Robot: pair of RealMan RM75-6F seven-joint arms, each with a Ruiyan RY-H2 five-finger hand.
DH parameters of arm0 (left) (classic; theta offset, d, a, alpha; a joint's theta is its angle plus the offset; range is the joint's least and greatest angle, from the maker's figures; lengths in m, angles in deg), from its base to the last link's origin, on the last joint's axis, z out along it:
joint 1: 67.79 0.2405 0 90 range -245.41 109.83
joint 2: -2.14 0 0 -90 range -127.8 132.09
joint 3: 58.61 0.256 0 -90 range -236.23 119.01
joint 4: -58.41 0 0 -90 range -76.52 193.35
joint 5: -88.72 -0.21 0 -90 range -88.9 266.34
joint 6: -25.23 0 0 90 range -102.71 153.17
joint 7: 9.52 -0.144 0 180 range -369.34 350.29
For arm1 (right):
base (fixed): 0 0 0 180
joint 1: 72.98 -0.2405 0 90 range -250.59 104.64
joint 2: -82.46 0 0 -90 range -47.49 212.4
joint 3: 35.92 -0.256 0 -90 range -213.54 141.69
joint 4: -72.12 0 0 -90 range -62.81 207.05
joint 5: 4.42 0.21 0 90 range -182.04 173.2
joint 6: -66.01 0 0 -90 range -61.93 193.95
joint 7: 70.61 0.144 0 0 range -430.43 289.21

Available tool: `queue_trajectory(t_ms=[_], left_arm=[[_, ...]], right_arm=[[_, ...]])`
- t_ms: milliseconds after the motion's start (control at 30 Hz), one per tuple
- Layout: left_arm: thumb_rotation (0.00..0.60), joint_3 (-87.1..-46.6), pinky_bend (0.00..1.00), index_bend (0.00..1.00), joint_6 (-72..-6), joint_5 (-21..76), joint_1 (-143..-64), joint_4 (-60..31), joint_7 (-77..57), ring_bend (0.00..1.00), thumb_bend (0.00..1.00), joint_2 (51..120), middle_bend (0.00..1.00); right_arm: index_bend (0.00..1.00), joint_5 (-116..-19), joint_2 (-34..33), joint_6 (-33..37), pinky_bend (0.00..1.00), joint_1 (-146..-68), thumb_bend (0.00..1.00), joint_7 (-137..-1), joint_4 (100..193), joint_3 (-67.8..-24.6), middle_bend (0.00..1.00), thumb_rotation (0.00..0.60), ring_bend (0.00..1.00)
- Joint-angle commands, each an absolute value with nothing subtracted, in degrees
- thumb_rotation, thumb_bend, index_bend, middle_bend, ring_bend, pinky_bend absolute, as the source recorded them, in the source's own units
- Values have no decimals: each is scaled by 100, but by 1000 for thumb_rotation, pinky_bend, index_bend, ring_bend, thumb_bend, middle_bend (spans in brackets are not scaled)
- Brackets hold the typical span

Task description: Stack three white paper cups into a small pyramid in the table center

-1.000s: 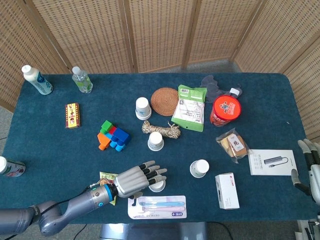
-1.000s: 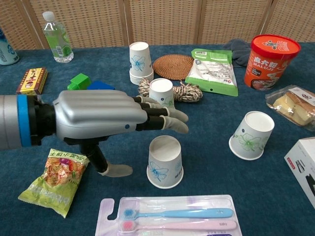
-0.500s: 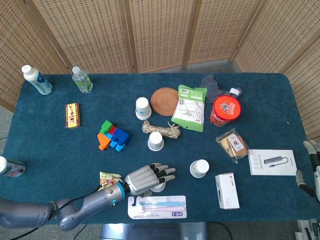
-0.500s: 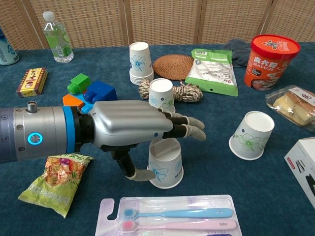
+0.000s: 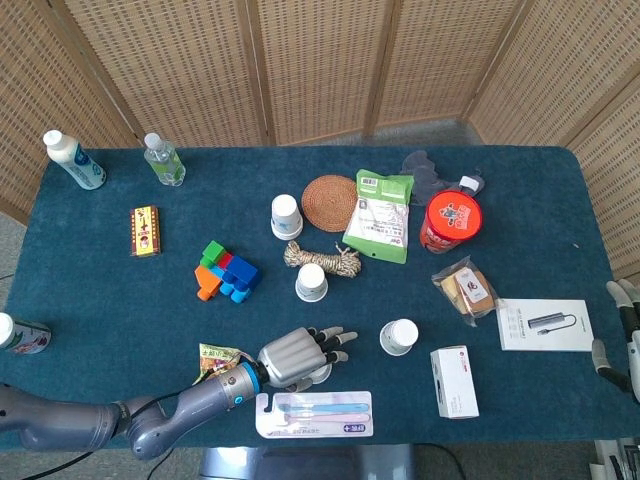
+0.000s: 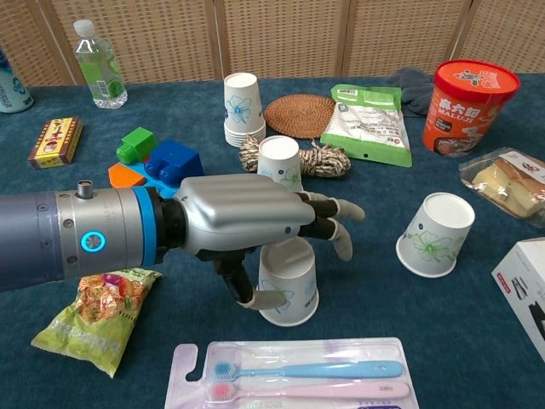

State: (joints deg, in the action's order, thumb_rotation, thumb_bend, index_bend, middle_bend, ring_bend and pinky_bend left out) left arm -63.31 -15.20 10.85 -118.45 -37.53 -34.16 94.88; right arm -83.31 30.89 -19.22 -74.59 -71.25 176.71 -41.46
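The left hand [image 6: 255,226] covered the top of the nearest paper cup [image 6: 288,290], so it was partly hidden in both views; the thumb lay against the cup's left side and the fingers curled over its far side, though whether they truly gripped it could not be told. That cup stood near the front edge of the table [image 5: 120,300], just behind the toothbrush pack [image 6: 294,377], white with a pale blue flower print. A second cup [image 6: 279,162] stood upside down by the coil of rope [image 6: 322,158], a third cup [image 6: 434,233] stood upside down to the right, and a stack of cups [image 6: 241,106] stood farther back. Only the head view showed the right hand [image 5: 622,335], cut off at the right edge, fingers apart and holding nothing. The chest view alone showed the snack packet [image 6: 89,311] clearly.
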Motion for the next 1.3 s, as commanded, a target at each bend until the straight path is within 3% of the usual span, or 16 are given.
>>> queue_trajectory(t_ms=[33, 400, 933, 1300], left_arm=[[600, -6314, 440, 251, -1531, 1111, -11877, -3726, -3409, 117, 405, 9516, 21], [600, -6229, 552, 411, -1786, 983, -11915, -3522, -3366, 256, 458, 9673, 170], [600, -6381, 555, 409, -1951, 1068, -12020, -3334, -3190, 258, 458, 9546, 164], [600, -6496, 546, 371, -1896, 1058, -12240, -2909, -3036, 247, 458, 9831, 145]], right_arm=[[0, -8322, 3090, -1923, 0, -7454, 511, -7126, 17669, -4147, 0, 600, 0], [0, -8304, 3094, -1923, 0, -7436, 512, -7128, 17675, -4151, 0, 600, 0], [0, -8292, 3091, -1900, 0, -7444, 511, -7112, 17658, -4170, 0, 600, 0], [0, -8272, 3103, -1925, 0, -7419, 513, -7115, 17678, -4174, 0, 600, 0]])
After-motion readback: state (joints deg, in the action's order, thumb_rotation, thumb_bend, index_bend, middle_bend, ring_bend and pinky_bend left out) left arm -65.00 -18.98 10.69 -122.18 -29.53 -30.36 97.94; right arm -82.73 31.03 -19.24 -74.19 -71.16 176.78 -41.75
